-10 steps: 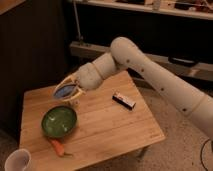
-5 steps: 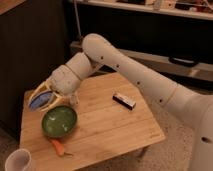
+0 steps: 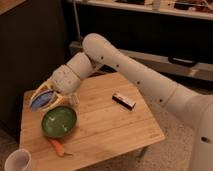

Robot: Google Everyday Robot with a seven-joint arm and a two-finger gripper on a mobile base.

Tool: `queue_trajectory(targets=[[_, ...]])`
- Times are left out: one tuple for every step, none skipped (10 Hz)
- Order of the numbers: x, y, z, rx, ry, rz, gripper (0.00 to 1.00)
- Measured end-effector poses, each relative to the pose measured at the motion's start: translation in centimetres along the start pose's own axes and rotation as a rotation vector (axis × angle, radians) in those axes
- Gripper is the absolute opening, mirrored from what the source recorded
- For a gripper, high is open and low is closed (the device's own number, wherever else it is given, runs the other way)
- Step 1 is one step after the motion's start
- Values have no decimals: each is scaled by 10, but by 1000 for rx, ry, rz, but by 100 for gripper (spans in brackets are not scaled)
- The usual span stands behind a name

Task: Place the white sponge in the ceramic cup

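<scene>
Hand (image 3: 44,102) gripping the white sponge (image 3: 41,98), we are hovering behind the green bowl (image 3: 59,121), ceramic cup (image 3: 19,161) standing nearer the camera.

The round white ceramic cup (image 3: 17,161) is cut off by the bottom edge. The flat blue-grey sponge (image 3: 42,100) is partly hidden by the gripper (image 3: 46,95) clamping it above the wooden table's (image 3: 117,127) left side.

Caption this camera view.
Gripper, shut on the white sponge, hovers by the green bowl, short of the ceramic cup.

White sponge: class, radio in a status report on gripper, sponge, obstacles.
Gripper shut on white sponge, over table's left side. Ceramic cup near front-left corner, not yet reached. Green bowl close beside path.
</scene>
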Motion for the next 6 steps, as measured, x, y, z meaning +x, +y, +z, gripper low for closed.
queue_trajectory(targets=[[-3, -2, 11, -8, -15, -21, 0], [-7, -5, 23, -18, -29, -38, 0], [-16, -8, 48, -40, -53, -61, 0], [-21, -10, 66, -58, -71, -76, 0], [-27, -14, 87, -81, -95, -92, 0], [-32, -18, 105, -104, -117, -105, 0]])
